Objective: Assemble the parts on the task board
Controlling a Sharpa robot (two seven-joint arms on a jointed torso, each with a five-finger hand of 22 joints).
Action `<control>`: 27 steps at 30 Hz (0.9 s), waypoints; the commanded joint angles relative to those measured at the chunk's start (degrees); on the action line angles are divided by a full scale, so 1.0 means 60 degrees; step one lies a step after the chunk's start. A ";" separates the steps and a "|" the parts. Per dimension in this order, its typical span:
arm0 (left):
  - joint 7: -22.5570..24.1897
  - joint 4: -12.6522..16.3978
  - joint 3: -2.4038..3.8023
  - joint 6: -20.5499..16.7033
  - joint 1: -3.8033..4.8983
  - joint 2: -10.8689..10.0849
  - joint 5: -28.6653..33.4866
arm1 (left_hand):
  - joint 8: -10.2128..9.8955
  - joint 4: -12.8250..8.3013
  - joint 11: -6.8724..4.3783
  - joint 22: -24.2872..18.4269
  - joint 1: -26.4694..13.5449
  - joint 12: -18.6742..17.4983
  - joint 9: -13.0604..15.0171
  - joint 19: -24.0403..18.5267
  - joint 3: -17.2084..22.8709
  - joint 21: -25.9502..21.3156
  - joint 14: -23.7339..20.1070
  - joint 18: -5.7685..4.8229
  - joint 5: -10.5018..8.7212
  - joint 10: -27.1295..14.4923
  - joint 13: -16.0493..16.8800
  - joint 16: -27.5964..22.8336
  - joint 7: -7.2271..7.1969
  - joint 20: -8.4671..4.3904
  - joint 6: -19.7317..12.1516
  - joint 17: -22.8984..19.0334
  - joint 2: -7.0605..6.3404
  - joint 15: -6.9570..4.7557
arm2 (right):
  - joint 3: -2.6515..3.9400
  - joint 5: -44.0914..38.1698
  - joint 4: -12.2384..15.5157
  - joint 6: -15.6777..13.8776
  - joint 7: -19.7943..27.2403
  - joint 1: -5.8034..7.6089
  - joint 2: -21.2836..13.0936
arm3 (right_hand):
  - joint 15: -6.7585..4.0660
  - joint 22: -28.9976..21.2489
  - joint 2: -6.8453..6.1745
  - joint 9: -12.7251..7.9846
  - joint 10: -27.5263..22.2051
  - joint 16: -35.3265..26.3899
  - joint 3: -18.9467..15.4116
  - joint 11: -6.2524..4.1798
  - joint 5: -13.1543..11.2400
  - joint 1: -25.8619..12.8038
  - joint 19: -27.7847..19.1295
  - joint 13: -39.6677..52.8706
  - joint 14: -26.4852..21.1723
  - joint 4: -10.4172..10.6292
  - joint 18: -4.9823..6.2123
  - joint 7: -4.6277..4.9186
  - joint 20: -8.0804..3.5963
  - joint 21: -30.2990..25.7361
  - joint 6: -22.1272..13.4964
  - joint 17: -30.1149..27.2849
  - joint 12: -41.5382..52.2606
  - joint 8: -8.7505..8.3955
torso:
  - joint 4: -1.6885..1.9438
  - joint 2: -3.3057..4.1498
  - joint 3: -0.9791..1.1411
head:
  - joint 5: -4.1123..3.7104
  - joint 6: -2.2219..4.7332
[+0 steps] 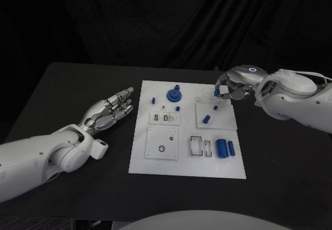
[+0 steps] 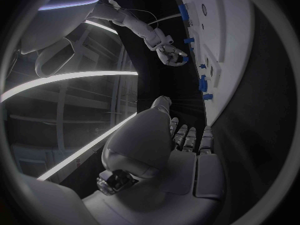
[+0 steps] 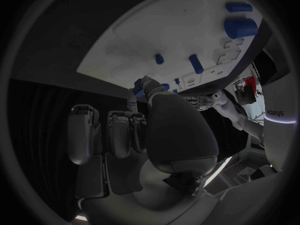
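Note:
The white task board [image 1: 186, 163] lies mid-table. My right hand [image 1: 233, 89] hovers over its far right corner and pinches a small blue part [image 1: 217, 90] between thumb and finger; the right wrist view shows that part [image 3: 139, 89] at the fingertips, just off the board [image 3: 169, 30]. My left hand [image 1: 111, 111] rests left of the board, fingers stretched out and apart, holding nothing. On the board stand a blue round part with a peg [image 1: 173, 94], small blue pegs [image 1: 215, 108], a thick blue cylinder [image 1: 221, 148] and a thin blue bar [image 1: 231, 148].
Black table [image 1: 69, 91] surrounds the board on all sides. Raised white plates with slots and holes [image 1: 163, 143] sit on the board's near half. In the left wrist view my right hand [image 2: 170, 55] shows far off beside the board's edge [image 2: 228, 45].

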 commanded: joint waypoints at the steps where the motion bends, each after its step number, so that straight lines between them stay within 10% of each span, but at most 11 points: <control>1: 0.1398 0.0023 0.0006 0.0097 -0.0009 0.0020 0.0024 | -0.0018 -0.0005 0.0082 -0.0014 -0.0040 0.0025 -0.0011 0.0010 0.0038 -0.0057 -0.0003 -0.0084 -0.0036 -0.0001 -0.0003 -0.0035 0.0020 0.0086 -0.0054 -0.0008 -0.0050 0.0067 | 0.0002 -0.0059 0.0347 -0.0414 -0.0215 0.0132 0.0075 | -0.0081 0.2079 0.0073 0.0124 0.0992 0.0040 -0.0032 -0.0088 0.0058 -0.0041 0.0288 0.2515 0.0916 0.0013 -0.0052 0.0003 -0.0051 0.0043 0.0073 0.2265 0.0025 0.0040 | -0.0032 -0.0005 0.0002 | 0.0010 -0.0010; 8: 0.1395 0.0008 0.0006 0.0116 -0.0009 0.0074 0.0024 | -0.0016 -0.0002 0.0094 -0.0014 -0.0048 0.0029 -0.0009 0.0010 0.0048 -0.0057 -0.0003 -0.0089 -0.0053 0.0016 0.0002 -0.0035 0.0022 0.0091 -0.0046 -0.0008 -0.0053 0.0077 | 0.0001 -0.0058 0.0815 0.0224 -0.0308 0.0196 0.0532 | -0.0087 0.2064 0.0112 0.0154 0.0992 0.0011 -0.0005 -0.0114 0.0067 -0.0014 0.0268 0.2515 0.0904 -0.0017 -0.0041 -0.0032 -0.0056 -0.0003 0.0084 0.2229 0.0025 0.0068 | -0.0019 -0.0016 -0.0017 | 0.0035 -0.0024; 18: 0.1398 -0.0048 0.0006 0.0154 -0.0009 0.0134 0.0024 | -0.0016 -0.0004 0.0138 -0.0014 -0.0056 0.0033 -0.0010 0.0010 0.0067 -0.0057 -0.0003 -0.0099 -0.0075 0.0031 0.0005 -0.0035 0.0016 0.0099 -0.0058 -0.0008 -0.0061 0.0097 | 0.0001 -0.0058 0.0739 0.0775 -0.0274 -0.0275 0.1493 | -0.0092 0.2038 0.0124 0.0171 0.0992 -0.0023 0.0023 -0.0123 0.0070 0.0040 0.0229 0.2515 0.0890 -0.0081 -0.0021 -0.0028 -0.0061 -0.0081 0.0063 0.2189 0.0025 0.0072 | 0.0070 0.0001 -0.0021 | -0.0114 -0.0040; 27: 0.1389 -0.0072 0.0006 0.0177 -0.0009 0.0151 0.0024 | -0.0016 -0.0004 0.0138 -0.0014 -0.0056 0.0033 -0.0010 0.0010 0.0067 -0.0057 -0.0003 -0.0099 -0.0075 0.0031 0.0005 -0.0035 0.0016 0.0099 -0.0058 -0.0008 -0.0061 0.0097 | 0.0003 -0.0059 0.0541 0.1021 -0.0386 -0.0450 0.2076 | -0.0092 0.2013 0.0117 0.0178 0.0992 -0.0054 0.0023 -0.0116 0.0066 0.0046 0.0191 0.2515 0.0877 -0.0103 -0.0002 -0.0001 -0.0063 -0.0157 0.0059 0.2153 0.0025 0.0074 | -0.0021 0.0001 -0.0010 | -0.0043 -0.0097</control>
